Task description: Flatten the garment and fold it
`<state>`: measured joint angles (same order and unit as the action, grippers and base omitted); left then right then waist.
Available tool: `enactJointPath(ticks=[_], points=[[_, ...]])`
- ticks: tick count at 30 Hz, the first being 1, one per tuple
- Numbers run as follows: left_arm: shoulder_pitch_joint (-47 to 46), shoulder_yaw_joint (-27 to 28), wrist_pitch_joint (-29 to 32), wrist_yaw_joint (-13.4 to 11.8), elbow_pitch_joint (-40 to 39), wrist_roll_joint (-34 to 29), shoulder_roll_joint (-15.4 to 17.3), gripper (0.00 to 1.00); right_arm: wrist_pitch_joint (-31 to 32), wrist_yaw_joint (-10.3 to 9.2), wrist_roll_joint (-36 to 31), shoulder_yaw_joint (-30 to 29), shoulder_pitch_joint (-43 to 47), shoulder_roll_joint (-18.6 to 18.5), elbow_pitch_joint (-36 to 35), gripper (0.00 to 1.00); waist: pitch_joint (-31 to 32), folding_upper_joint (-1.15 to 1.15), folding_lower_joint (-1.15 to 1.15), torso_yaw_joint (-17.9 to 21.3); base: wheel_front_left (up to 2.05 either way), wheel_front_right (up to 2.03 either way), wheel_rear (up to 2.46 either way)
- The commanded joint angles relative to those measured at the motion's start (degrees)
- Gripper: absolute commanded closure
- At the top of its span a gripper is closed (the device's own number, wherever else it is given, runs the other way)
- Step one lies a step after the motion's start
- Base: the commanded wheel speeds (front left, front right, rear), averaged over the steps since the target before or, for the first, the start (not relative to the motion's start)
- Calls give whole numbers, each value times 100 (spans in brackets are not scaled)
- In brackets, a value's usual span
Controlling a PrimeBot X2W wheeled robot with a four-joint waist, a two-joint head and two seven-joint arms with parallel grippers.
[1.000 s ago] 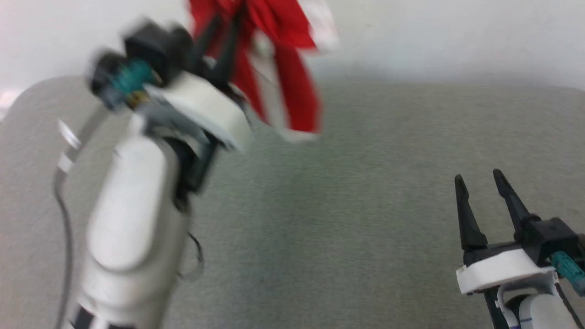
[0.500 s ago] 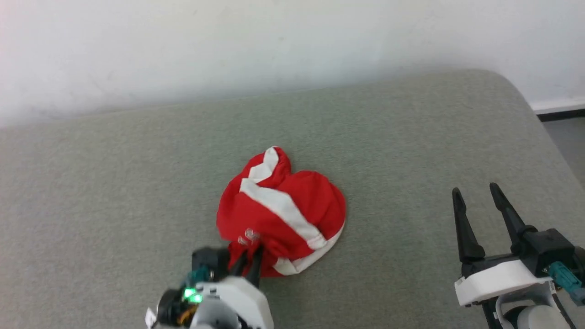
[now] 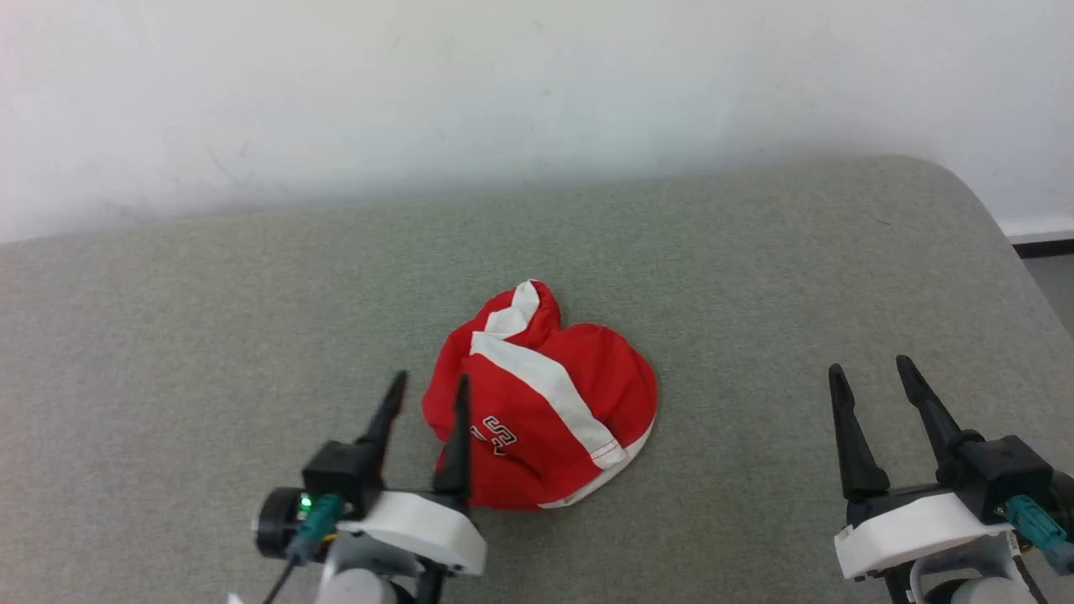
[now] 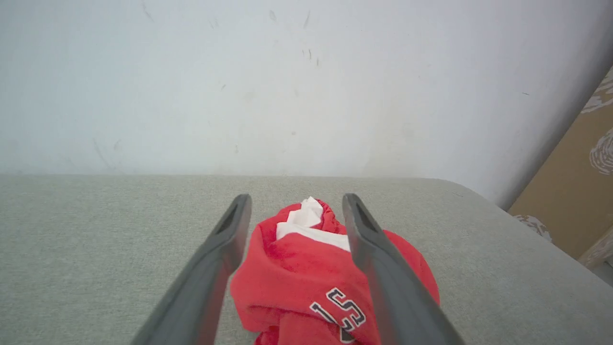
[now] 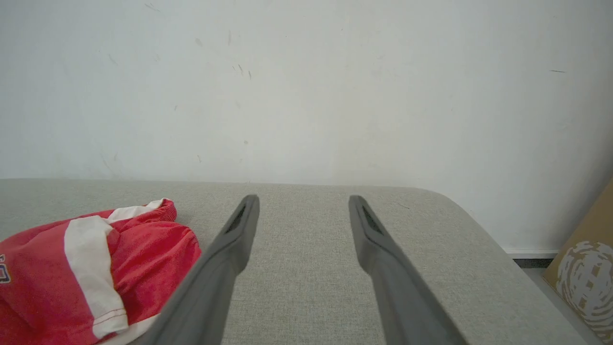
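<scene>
The red shorts (image 3: 550, 403) lie bunched in a rounded heap in the middle of the grey cushioned surface (image 3: 210, 335), a white stripe running across them and black-and-white print facing the near edge. My left gripper (image 3: 428, 386) stands open at the heap's near left edge, one finger over the fabric; the left wrist view has the shorts (image 4: 297, 268) between and beyond the open left gripper (image 4: 294, 203). My right gripper (image 3: 868, 369) is open over bare surface at the lower right, well apart from the cloth. In the right wrist view the shorts (image 5: 96, 273) lie left of the right gripper (image 5: 304, 201).
A white wall (image 3: 503, 92) rises behind the grey surface. The surface's rounded right edge (image 3: 1007, 243) drops to the floor, where a brown cardboard box (image 5: 584, 268) stands. Bare grey surface lies all around the heap.
The shorts went from hanging high in the shut left gripper to lying heaped on the surface. The left gripper came down, opened and let them go. The camera view shifted.
</scene>
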<state>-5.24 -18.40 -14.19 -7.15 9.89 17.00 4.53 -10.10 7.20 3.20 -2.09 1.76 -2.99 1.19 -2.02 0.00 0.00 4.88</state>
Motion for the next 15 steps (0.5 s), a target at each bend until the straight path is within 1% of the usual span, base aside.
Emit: enactJointPath(ticks=[1,6,11,15], points=[[-93,106,-41,-29,-14,-46,96,0,17,29,41,7,72,11,-30,0,38,0,0,-65,0,0,0],[-176,426,-61,-92,47,-70,403,0,112,29,80,72,98,11,-32,0,4,0,0,-91,0,0,0],[-28,792,-71,-205,-42,-60,743,0,172,29,101,125,156,11,-9,0,17,0,0,-85,0,0,0],[139,939,-73,-231,-202,-35,900,0,266,29,199,194,192,11,19,0,4,0,0,-114,0,0,0]])
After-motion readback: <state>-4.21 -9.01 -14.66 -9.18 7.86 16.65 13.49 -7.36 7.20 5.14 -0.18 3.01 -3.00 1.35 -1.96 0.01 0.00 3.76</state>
